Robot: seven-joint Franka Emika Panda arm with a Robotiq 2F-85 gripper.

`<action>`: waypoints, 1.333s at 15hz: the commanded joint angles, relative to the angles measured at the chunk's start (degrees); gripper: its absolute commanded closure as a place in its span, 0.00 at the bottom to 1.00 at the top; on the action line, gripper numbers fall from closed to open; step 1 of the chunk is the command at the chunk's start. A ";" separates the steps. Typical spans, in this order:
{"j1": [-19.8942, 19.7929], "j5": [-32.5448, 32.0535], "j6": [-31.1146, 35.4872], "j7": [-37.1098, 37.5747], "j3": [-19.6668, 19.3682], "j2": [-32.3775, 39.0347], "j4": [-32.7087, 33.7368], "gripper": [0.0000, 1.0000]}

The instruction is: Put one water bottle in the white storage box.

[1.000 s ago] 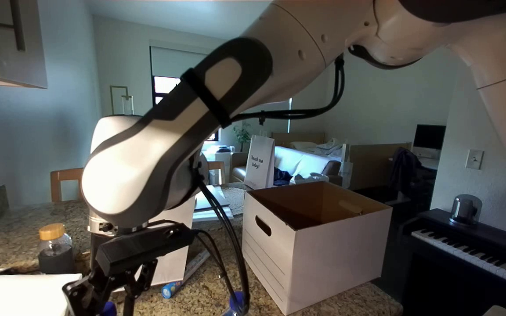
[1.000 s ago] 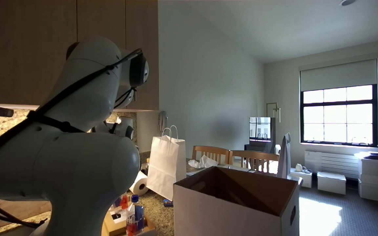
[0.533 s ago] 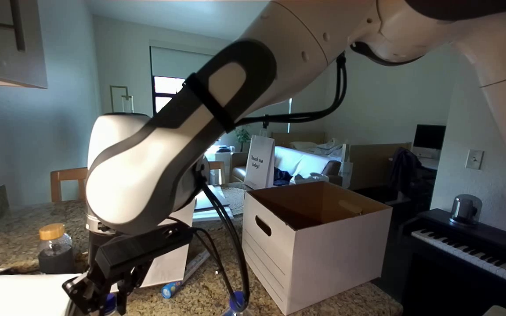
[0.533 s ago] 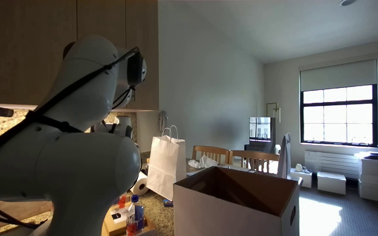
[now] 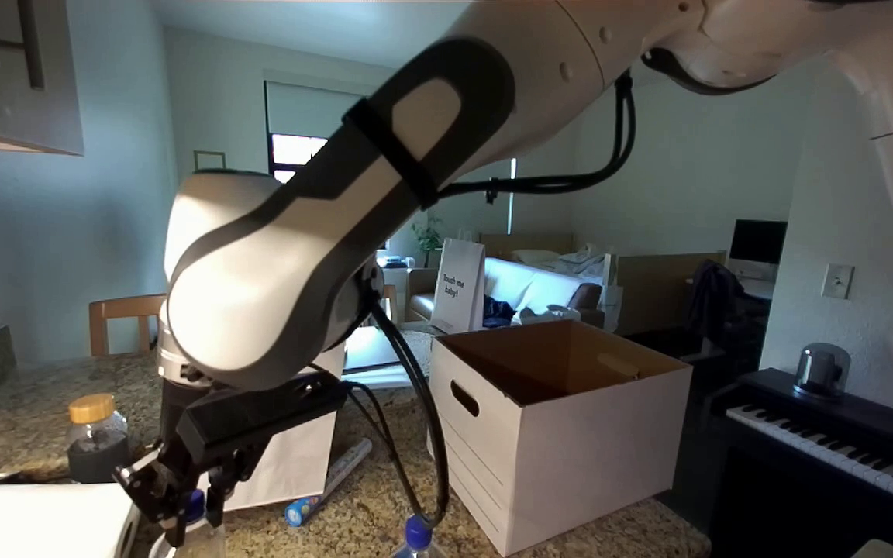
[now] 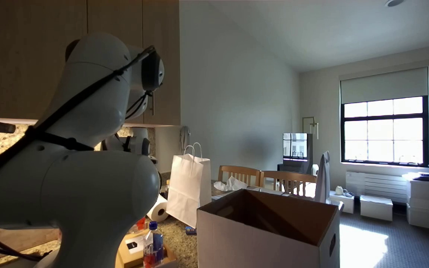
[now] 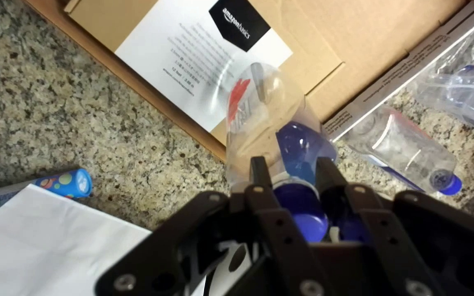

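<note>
The clear water bottle (image 7: 272,135), with a red mark on its side, is pinched at the neck by the gripper (image 7: 292,172) — its fingers (image 7: 259,172) press from both sides, beside the blue cap (image 7: 309,222). In the wrist view its body covers part of a cardboard tray (image 7: 132,77) bearing a white amazonbasics card (image 7: 171,53); whether it touches the tray cannot be told. A clear, blue-capped bottle (image 7: 401,150) is at the right there, over the granite countertop (image 7: 109,139), just beside the tray. In an exterior view, the pinched bottle is outside the white storage box (image 5: 601,457), which stands well to the right, its brown inside showing; a blue-capped bottle (image 5: 418,535), cut off by the lower edge, stands between them — nearer the box. Just beyond the gripper stands a white paper bag (image 5: 291,465), a colourful tube (image 5: 303,511) lying beside it. To the left is a jar (image 5: 98,449) with an orange-tan lid.
</note>
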 commanded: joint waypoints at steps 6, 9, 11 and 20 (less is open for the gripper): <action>-5.83 -9.77 -6.64 6.31 -4.48 -16.88 0.80 0.86; -11.38 -15.93 -14.37 10.36 -4.15 -20.27 6.57 0.86; -15.15 -18.05 -19.47 12.43 -3.39 -21.95 10.24 0.86; -27.45 -19.22 -39.29 10.95 -5.34 -22.13 18.57 0.86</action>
